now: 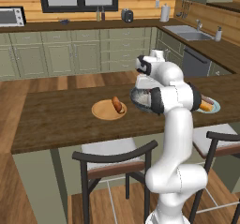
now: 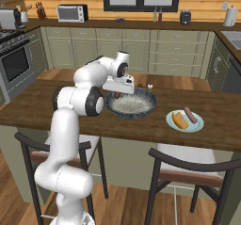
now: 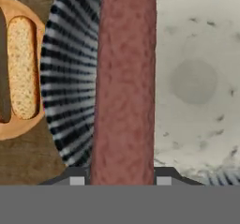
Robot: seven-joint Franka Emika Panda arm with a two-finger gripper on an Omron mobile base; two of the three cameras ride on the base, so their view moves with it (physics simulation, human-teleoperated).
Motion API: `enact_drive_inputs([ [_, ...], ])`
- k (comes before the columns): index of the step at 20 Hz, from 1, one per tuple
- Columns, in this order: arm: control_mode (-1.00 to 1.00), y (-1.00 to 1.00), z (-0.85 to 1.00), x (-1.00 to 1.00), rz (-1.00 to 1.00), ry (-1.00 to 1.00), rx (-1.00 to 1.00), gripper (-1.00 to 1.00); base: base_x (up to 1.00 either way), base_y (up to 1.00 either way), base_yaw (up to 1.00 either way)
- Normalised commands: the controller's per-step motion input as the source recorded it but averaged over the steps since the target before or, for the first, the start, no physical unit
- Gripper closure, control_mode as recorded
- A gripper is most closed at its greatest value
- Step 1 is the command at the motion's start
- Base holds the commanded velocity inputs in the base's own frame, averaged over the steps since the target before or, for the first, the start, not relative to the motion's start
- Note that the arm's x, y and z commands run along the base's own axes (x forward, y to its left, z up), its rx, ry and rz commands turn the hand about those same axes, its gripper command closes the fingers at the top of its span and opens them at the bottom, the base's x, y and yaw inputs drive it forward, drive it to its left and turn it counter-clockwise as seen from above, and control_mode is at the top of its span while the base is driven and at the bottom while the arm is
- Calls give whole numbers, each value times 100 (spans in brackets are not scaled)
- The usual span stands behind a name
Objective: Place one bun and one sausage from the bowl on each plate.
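Note:
My gripper is shut on a reddish-brown sausage that runs up the middle of the hand view. It hangs over the left rim of the dark bowl, whose pale speckled inside is bare. From the right base view the gripper sits at the bowl's left edge. Left of the bowl, the tan plate holds a bun. That plate lies mid-counter. The pale blue-green plate, right of the bowl, carries a bun and a sausage.
All this rests on a dark wood counter. Two dark chairs stand at its near side. A small item sits just behind the bowl. Cabinets, a sink and a stove line the far walls.

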Motion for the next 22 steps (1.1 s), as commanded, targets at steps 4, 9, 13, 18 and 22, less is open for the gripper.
enact_drive_inputs([
  [4, -100, 55, 2, -85, -5, 0, -2, 100, 0, 0, 0],
  [9, -100, 67, 25, -30, 0, 0, -3, 100, 0, 0, 0],
  [13, -100, 91, 4, -1, 0, 0, -7, 100, 0, 0, 0],
  [18, -100, 86, 0, 0, 2, 0, -7, 100, 0, 0, 0],
  [22, -100, 65, 0, 0, 3, 0, -3, 100, 0, 0, 0],
])
